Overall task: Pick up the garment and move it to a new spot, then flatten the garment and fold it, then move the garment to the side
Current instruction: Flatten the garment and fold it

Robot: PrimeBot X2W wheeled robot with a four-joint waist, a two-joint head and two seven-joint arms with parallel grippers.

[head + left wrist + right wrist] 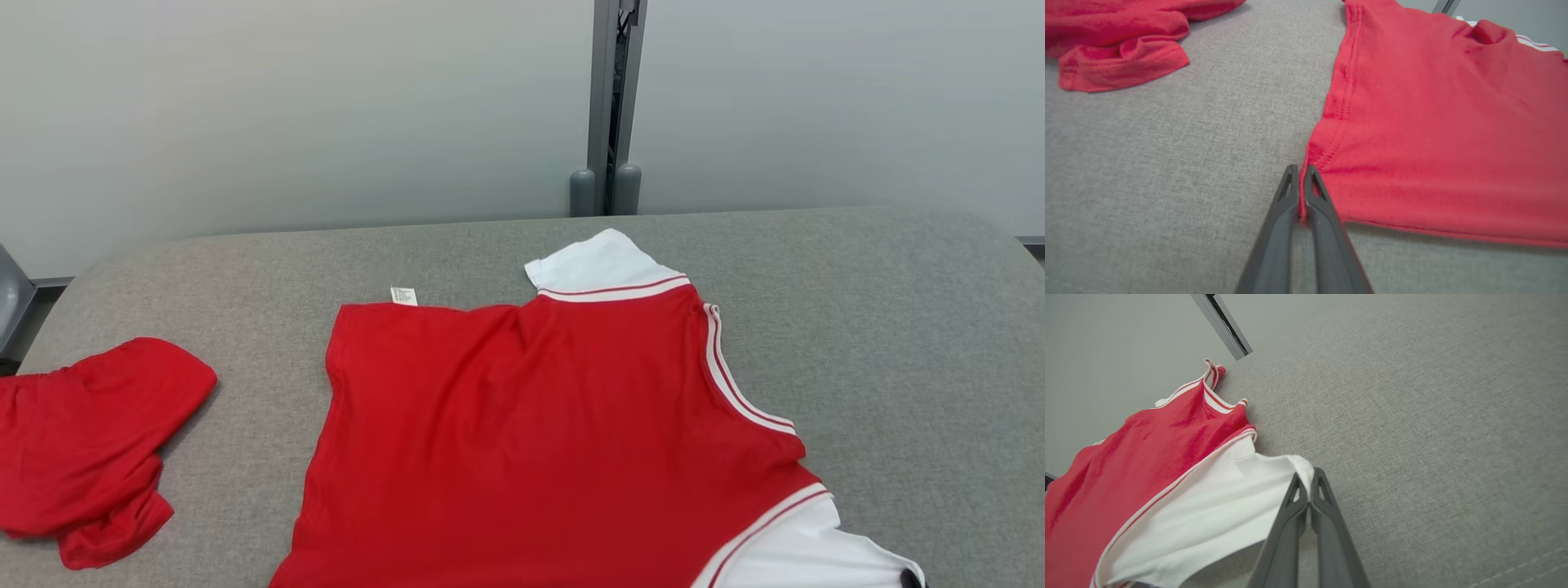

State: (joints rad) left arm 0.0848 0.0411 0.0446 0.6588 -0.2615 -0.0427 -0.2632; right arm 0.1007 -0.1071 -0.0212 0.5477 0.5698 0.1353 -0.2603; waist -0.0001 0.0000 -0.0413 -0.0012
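Note:
The garment [531,425], a red shirt with white sleeves and striped trim, lies spread on the grey padded table [898,327], its label at the far edge. In the left wrist view my left gripper [1301,173] is shut on the near corner of the garment's red hem [1433,122], with cloth pinched between the fingers. In the right wrist view my right gripper [1308,479] is shut on the edge of the white sleeve [1216,510], which lifts slightly off the table. A dark tip of that gripper shows at the sleeve in the head view's lower right corner [913,580].
A second red cloth [82,441] lies crumpled at the table's left edge, apart from the garment, and also shows in the left wrist view [1118,45]. A pale wall with a metal post [612,106] stands behind the table. Bare table stretches to the right.

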